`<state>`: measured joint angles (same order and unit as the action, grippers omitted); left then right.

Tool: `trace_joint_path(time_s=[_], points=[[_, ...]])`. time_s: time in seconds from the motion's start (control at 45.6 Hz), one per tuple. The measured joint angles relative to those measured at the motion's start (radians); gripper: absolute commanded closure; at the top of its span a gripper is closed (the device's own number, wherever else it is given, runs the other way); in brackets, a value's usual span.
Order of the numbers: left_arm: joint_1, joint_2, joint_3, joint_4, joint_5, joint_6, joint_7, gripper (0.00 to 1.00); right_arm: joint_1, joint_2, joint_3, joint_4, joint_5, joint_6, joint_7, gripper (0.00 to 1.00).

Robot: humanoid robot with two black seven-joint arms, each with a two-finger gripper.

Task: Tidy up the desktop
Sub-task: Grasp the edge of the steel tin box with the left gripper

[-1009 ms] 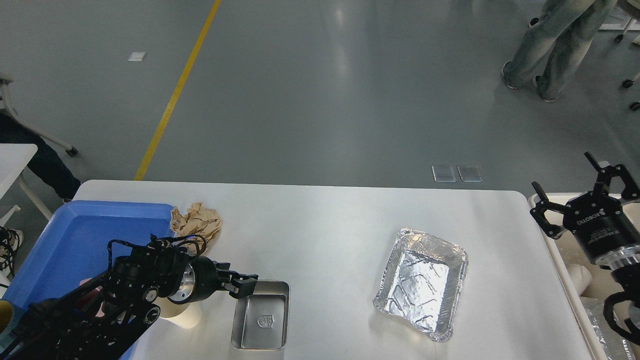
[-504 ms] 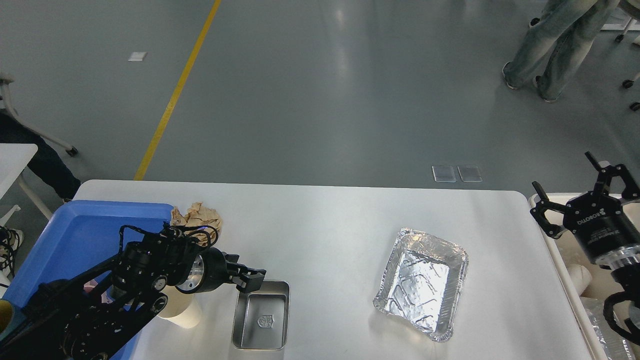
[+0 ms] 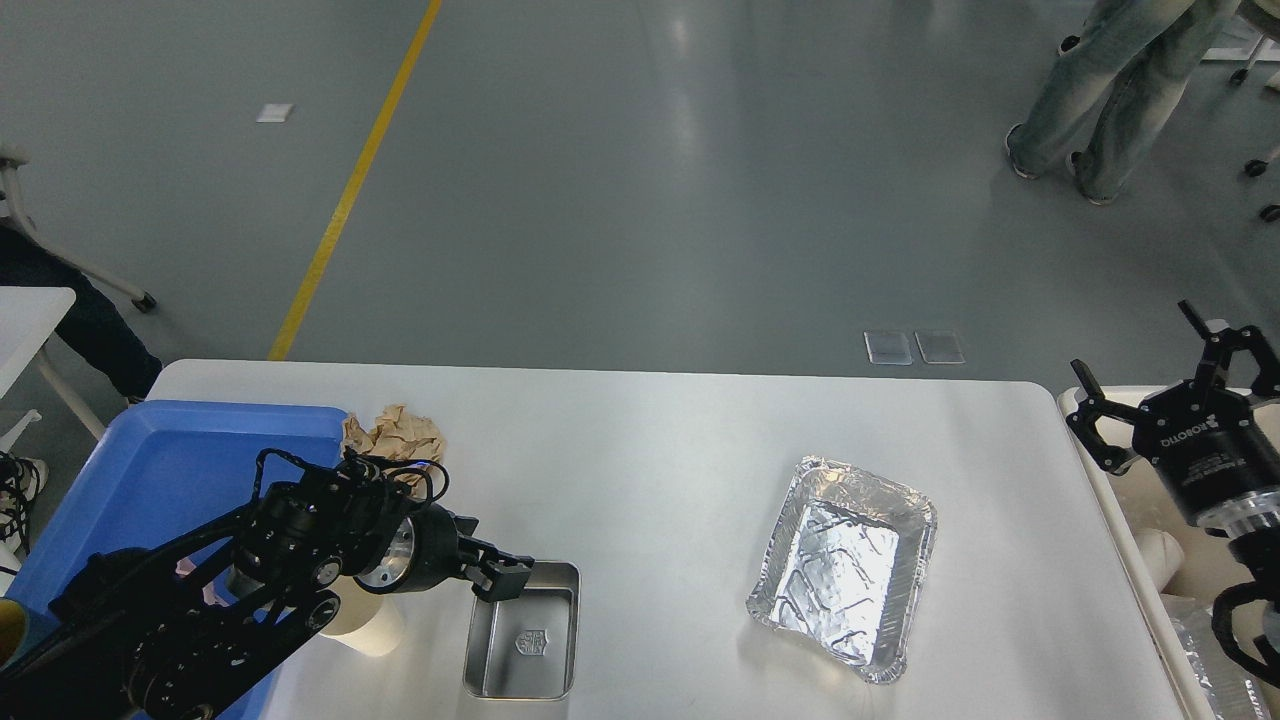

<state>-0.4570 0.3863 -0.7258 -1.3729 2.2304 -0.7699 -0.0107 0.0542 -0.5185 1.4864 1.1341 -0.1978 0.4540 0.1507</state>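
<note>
The white desktop [image 3: 650, 450] spans the lower half of the head view. On it lie a small steel tray [image 3: 522, 645], a crumpled foil tray [image 3: 845, 565], a ball of crumpled brown paper [image 3: 395, 435] and a pale paper cup [image 3: 365, 628], partly hidden under my left arm. My left gripper [image 3: 500, 578] hangs at the steel tray's far-left corner; its fingers show as one dark block. My right gripper [image 3: 1165, 385] is open wide and empty, past the desktop's right edge.
A blue plastic tray [image 3: 150, 470] sits on the desktop's left end, partly under my left arm. A beige bin [image 3: 1150, 590] with rubbish in it stands beside the right edge, below my right gripper. A person's legs [image 3: 1110, 90] stand on the floor far right.
My left gripper has moved right and a little up, to the steel tray's far-left corner. My right gripper has hardly moved, still open.
</note>
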Motion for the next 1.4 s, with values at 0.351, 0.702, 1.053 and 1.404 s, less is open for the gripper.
trace_joint_path(time_s=[0.351,0.702,1.053,1.404], points=[[0.003,0.015,0.019,0.007,0.003,0.003,-0.001,0.22,0.000,0.000,0.003,0.001,0.000,0.000,0.000,0.00],[0.001,0.014,0.057,0.041,0.038,0.013,0.000,0.42,0.000,0.000,0.007,0.000,0.000,0.000,0.000,0.00],[0.009,0.008,0.057,0.074,0.039,0.022,0.001,0.78,0.000,0.000,0.012,0.000,0.000,0.000,0.001,0.00],[0.018,-0.005,0.050,0.090,0.039,0.045,0.001,0.99,0.000,0.001,0.012,0.001,0.000,0.000,0.001,0.00]])
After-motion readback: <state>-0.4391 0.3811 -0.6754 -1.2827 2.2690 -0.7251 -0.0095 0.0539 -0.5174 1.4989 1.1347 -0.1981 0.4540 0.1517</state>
